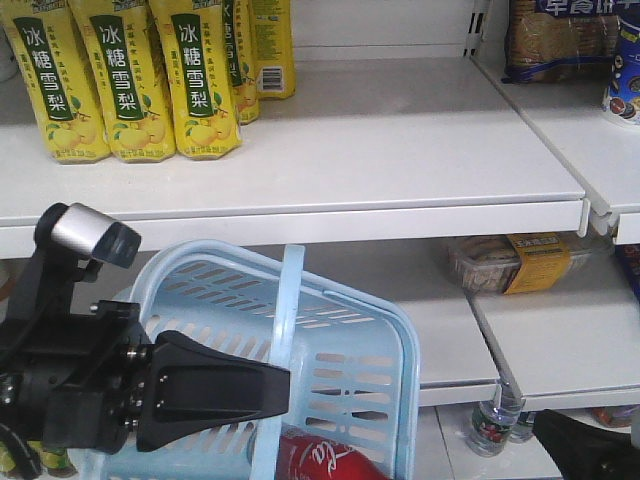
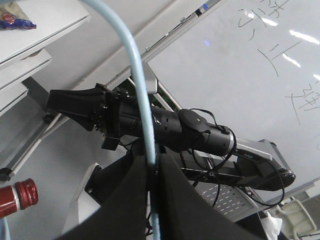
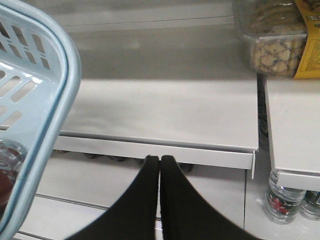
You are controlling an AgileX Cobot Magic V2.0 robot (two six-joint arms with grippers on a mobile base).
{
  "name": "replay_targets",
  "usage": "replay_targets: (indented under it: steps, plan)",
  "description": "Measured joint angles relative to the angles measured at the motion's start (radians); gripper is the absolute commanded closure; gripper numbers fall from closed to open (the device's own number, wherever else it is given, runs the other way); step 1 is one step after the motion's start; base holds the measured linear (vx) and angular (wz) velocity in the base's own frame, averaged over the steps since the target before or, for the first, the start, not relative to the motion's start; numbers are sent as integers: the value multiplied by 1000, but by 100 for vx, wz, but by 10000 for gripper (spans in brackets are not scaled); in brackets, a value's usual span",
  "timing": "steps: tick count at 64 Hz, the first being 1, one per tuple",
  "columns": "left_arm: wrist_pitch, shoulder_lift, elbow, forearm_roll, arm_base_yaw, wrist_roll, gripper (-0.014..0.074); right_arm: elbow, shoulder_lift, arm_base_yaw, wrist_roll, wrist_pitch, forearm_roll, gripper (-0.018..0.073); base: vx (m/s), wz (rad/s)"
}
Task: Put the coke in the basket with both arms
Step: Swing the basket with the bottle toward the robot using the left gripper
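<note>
While left pincer clamps basket handle, basket hangs tilted at lower left of front view; coke lies inside at bottom. Right pincer closed, empty, before shelf.

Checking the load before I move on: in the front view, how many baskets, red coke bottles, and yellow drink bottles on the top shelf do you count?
basket: 1
coke, inside the basket: 1
yellow bottles on the top shelf: 5 in view
Total: 7
</note>
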Motion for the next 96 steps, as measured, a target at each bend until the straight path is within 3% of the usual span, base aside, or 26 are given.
replay_targets:
  steps: [19, 47, 71, 96]
  plan:
    - [0, -77, 6, 20, 0, -3, 603, 0, 0, 0, 0, 0, 1, 564, 0, 0]
    - [32, -97, 9, -34, 1, -4, 603, 0, 0, 0, 0, 0, 1, 564, 0, 0]
    - [137, -97, 11, -23, 1, 186, 603, 0, 0, 0, 0, 0, 1, 564, 0, 0]
    - [193, -97, 11, -17, 1, 159, 603, 0, 0, 0, 0, 0, 1, 564, 0, 0]
